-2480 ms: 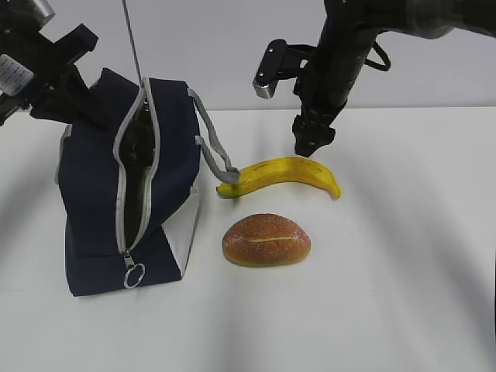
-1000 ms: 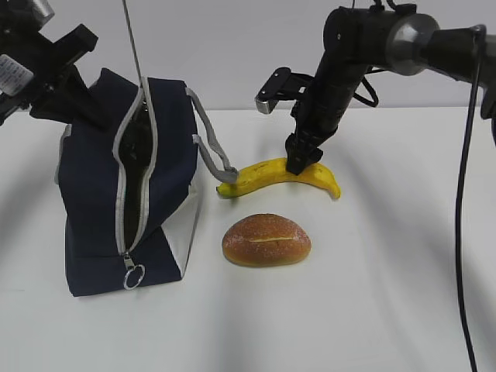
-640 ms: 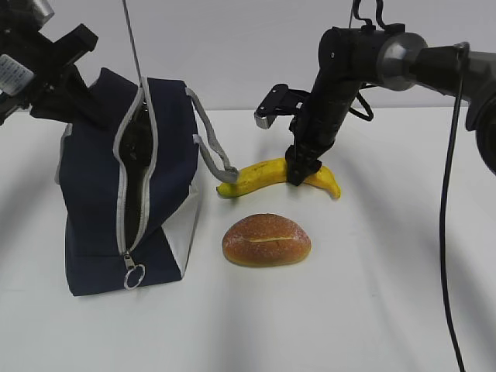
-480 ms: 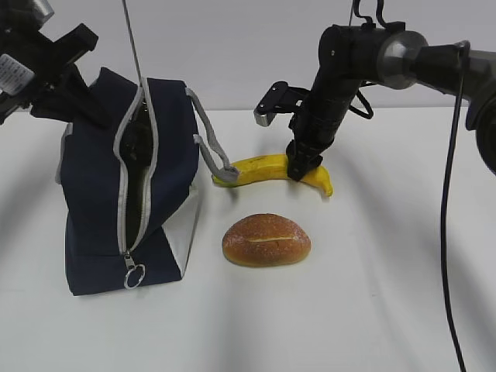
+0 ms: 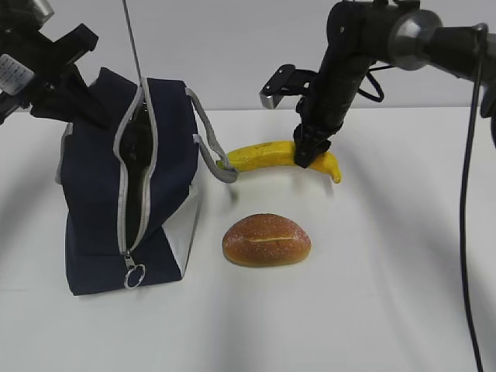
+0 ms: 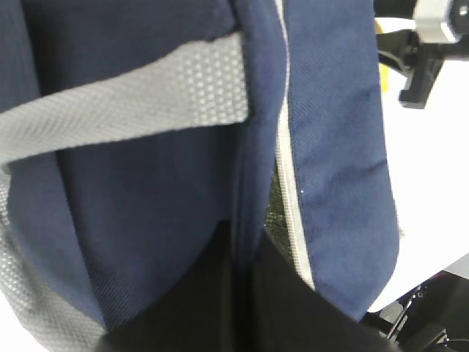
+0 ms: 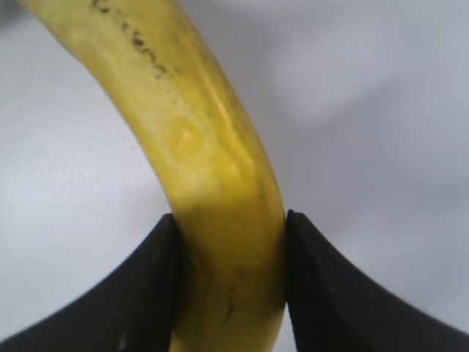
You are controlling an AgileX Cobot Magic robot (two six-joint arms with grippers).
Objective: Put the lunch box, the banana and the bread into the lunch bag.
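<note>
The yellow banana [image 5: 263, 153] hangs level above the table, and my right gripper [image 5: 308, 154] is shut on it near its right end. The wrist view shows both black fingers pressed against the sides of the banana [image 7: 212, 169], with the right gripper [image 7: 231, 246] around it. The oval golden bread [image 5: 266, 239] lies on the table in front. The navy lunch bag [image 5: 89, 194] stands at the left, its zipper open. My left gripper [image 6: 245, 253] is shut on the fabric rim of the lunch bag [image 6: 146, 183]. The lunch box is hidden.
A grey strap handle [image 5: 211, 147] of the bag loops out to the right, right next to the banana's left tip. The zipper's ring pull [image 5: 135, 276] hangs at the bag's front bottom. White table [image 5: 387, 294] stretches to the right and front.
My right gripper closed on the banana and lifted it off the table, a little up. The left arm, bag and bread have not moved.
</note>
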